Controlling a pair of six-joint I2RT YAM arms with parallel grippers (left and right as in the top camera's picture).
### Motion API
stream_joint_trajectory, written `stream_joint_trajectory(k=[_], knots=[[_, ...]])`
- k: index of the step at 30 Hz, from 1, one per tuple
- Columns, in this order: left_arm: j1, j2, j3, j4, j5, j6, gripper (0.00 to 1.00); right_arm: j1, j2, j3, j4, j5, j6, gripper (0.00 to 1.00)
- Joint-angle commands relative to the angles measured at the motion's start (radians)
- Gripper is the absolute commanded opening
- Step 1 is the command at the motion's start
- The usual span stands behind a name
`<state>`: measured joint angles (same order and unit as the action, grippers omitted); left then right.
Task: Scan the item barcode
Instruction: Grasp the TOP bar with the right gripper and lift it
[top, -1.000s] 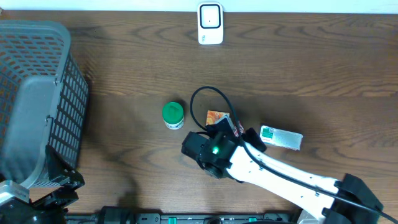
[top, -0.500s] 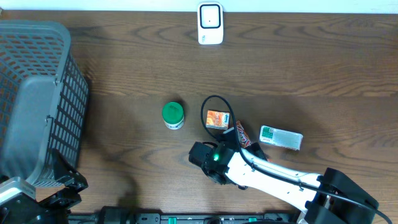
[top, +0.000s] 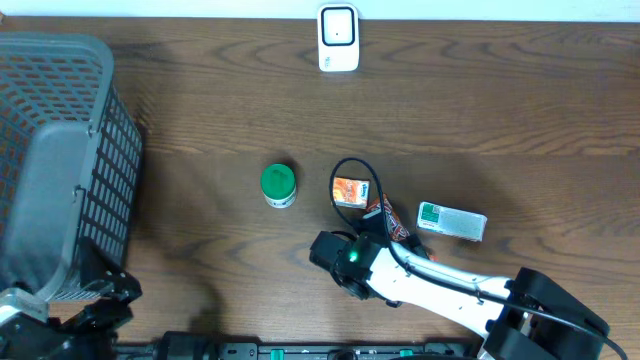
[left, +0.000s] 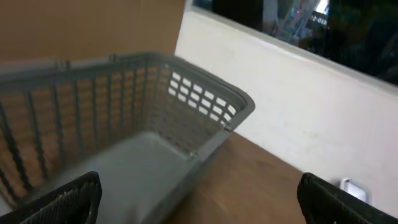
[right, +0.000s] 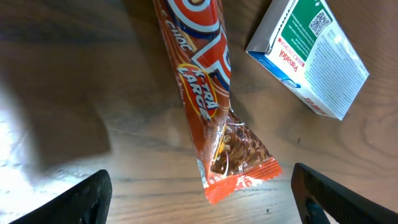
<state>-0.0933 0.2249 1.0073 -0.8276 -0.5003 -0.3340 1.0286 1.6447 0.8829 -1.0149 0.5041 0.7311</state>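
An orange chocolate bar wrapper (right: 205, 93) lies flat on the wooden table, its crimped end just ahead of my right gripper (right: 200, 200). That gripper is open, low over the table, with nothing between its fingers. A white and green box (right: 309, 57) lies to the right of the bar. From above, the right arm (top: 350, 262) reaches in from the front right, beside the bar (top: 387, 216) and the box (top: 452, 221). A white scanner (top: 338, 38) stands at the far edge. My left gripper (left: 199, 202) is open at the front left, facing the basket (left: 124, 118).
A green-lidded jar (top: 278, 184) and a small orange packet (top: 350, 191) sit mid-table, with a black cable loop (top: 352, 172) round the packet. The grey mesh basket (top: 60, 150) fills the left side.
My right arm has drawn back toward the table's front edge, uncovering the small orange packet. Its jaws have narrowed slightly. The left arm has barely moved.
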Motion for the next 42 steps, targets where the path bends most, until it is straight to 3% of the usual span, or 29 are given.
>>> stream_joint_trajectory(k=[1, 4, 8, 12, 15, 27, 31, 34, 39, 42], knots=[[0.003, -0.002, -0.08, 0.0, -0.005, -0.233, 0.98, -0.013, 0.004, -0.021, 0.006, 0.011, 0.012, 0.88], [0.003, -0.002, -0.14, -0.001, -0.005, -0.309, 0.98, -0.021, 0.004, -0.023, 0.005, 0.014, -0.007, 0.86], [0.003, -0.002, -0.187, 0.0, -0.005, -0.345, 0.98, -0.037, 0.004, -0.036, 0.005, 0.014, -0.077, 0.75], [0.003, -0.002, -0.196, 0.0, -0.005, -0.345, 0.98, -0.051, 0.005, -0.065, 0.013, 0.014, -0.1, 0.75], [0.003, -0.002, -0.196, -0.001, -0.005, -0.345, 0.98, -0.063, 0.005, -0.089, 0.021, 0.036, -0.101, 0.8], [0.003, -0.002, -0.196, -0.005, -0.006, -0.344, 0.98, -0.081, 0.005, -0.145, 0.1, 0.047, -0.167, 0.69], [0.003, -0.002, -0.196, -0.006, -0.006, -0.344, 0.98, -0.081, 0.005, -0.148, 0.103, 0.048, -0.173, 0.57], [0.003, -0.002, -0.196, -0.007, -0.006, -0.344, 0.98, -0.081, 0.005, -0.148, 0.103, 0.048, -0.18, 0.37], [0.003, -0.002, -0.196, -0.034, -0.006, -0.344, 0.98, -0.081, 0.005, -0.148, 0.103, 0.048, -0.18, 0.29], [0.003, -0.002, -0.196, -0.053, -0.006, -0.344, 0.98, -0.081, 0.005, -0.148, 0.099, 0.054, -0.179, 0.13]])
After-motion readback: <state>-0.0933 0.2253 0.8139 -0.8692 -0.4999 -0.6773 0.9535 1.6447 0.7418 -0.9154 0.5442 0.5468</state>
